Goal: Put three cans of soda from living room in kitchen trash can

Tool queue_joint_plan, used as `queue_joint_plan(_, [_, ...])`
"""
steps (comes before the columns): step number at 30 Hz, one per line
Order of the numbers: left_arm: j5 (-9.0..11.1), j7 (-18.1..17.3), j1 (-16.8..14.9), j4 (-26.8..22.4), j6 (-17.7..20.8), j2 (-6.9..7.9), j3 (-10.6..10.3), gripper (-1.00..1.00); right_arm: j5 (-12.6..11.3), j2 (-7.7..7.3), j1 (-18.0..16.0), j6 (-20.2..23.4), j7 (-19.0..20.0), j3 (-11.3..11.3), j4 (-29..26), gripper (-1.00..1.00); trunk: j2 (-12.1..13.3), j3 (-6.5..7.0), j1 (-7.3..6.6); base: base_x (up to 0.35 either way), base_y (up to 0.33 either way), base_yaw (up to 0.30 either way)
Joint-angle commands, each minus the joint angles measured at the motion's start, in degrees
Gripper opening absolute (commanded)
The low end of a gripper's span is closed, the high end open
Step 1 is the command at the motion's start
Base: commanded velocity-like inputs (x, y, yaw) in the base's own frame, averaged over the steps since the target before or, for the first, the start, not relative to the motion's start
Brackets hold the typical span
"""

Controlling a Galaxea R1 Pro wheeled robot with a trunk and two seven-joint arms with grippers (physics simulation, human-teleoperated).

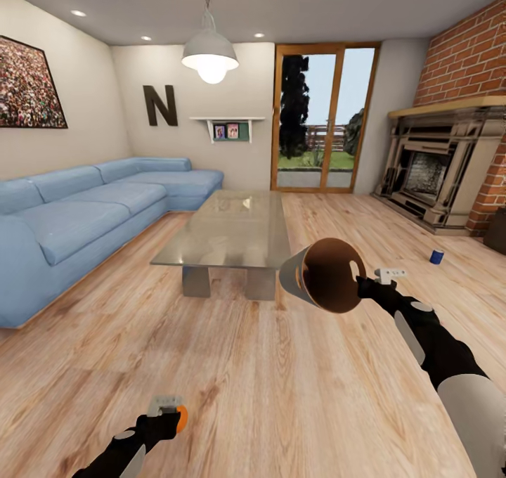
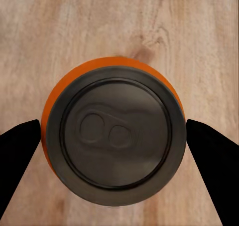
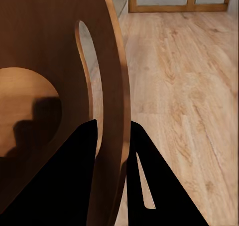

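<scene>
My left gripper [image 1: 171,413], low over the wooden floor, is shut on the bright orange can of soda [image 1: 183,418]. In the left wrist view the can's grey pull-tab top [image 2: 114,131] sits between both black fingers [image 2: 17,161]. A dark blue can of soda [image 1: 436,256] stands on the floor at the right, near the fireplace. My right gripper [image 1: 363,285] is shut on the rim of the trash can [image 1: 327,275], which is grey outside and brown inside. It is tipped so its mouth faces me. In the right wrist view the fingers [image 3: 74,176] straddle the trash can's brown wall [image 3: 50,46].
A glass coffee table [image 1: 232,232] stands ahead at centre, with a blue corner sofa [image 1: 84,218] to its left. A brick fireplace [image 1: 443,176] fills the right wall. A glass door [image 1: 320,119] is at the back. Open wooden floor [image 1: 267,379] lies in front of me.
</scene>
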Motion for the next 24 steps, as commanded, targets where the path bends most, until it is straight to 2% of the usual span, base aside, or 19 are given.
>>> queue_joint_plan(1, [0.0,0.0,0.0,0.0,0.0,0.00,0.0,-1.00,-0.2,0.08,0.0,0.2,0.3,-0.1,-0.1,-1.00,0.0,0.24,-0.03,0.000,0.000,0.000])
queue_joint_plan(10, [0.1,0.0,0.0,-0.1,-0.1,0.01,0.1,-1.00,0.5,0.37,0.0,1.2,-0.3,0.3,-0.1,-1.00,0.1,2.23,-0.26,0.000,0.000,0.000])
queue_joint_plan(16, [0.1,0.0,0.0,-0.1,-0.1,0.01,0.0,-1.00,0.5,0.45,0.0,1.3,-0.4,0.5,-0.1,-1.00,0.1,2.23,-0.26,0.000,0.000,0.000])
queue_joint_plan(24, [0.0,0.0,0.0,0.0,0.0,0.01,0.0,-1.00,0.5,0.86,-0.1,1.5,-0.7,0.6,0.2,-1.00,0.2,4.01,-0.47,0.000,0.000,0.000])
